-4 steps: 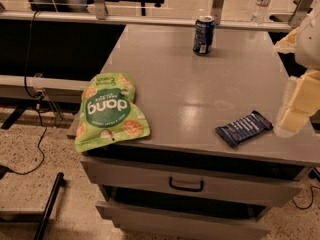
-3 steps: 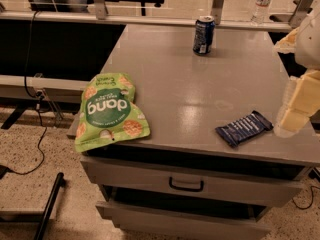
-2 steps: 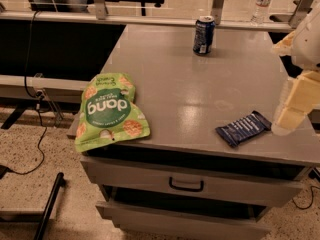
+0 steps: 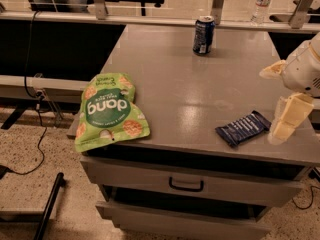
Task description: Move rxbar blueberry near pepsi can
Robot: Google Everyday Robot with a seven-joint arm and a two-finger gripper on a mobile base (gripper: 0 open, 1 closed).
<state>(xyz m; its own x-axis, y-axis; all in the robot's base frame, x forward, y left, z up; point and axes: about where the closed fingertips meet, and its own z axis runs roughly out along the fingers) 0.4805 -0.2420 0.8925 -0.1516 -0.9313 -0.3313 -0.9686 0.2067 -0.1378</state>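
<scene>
The rxbar blueberry [image 4: 243, 128] is a flat dark navy bar lying at an angle near the table's front right edge. The pepsi can [image 4: 203, 35] stands upright at the far side of the table, well apart from the bar. My gripper [image 4: 280, 95] hangs at the right edge of the view, just right of the bar and a little above the tabletop. Its cream fingers [image 4: 289, 117] are spread apart with nothing between them. It touches neither the bar nor the can.
A large green snack pouch [image 4: 110, 112] lies at the table's front left corner, overhanging the edge. A clear water bottle [image 4: 263, 3] stands beyond the grey table [image 4: 170, 79] at the back right. Drawers with a handle [image 4: 186, 186] sit below the front edge.
My gripper has come down and slightly left, closer to the bar. The bar, can and pouch have not moved.
</scene>
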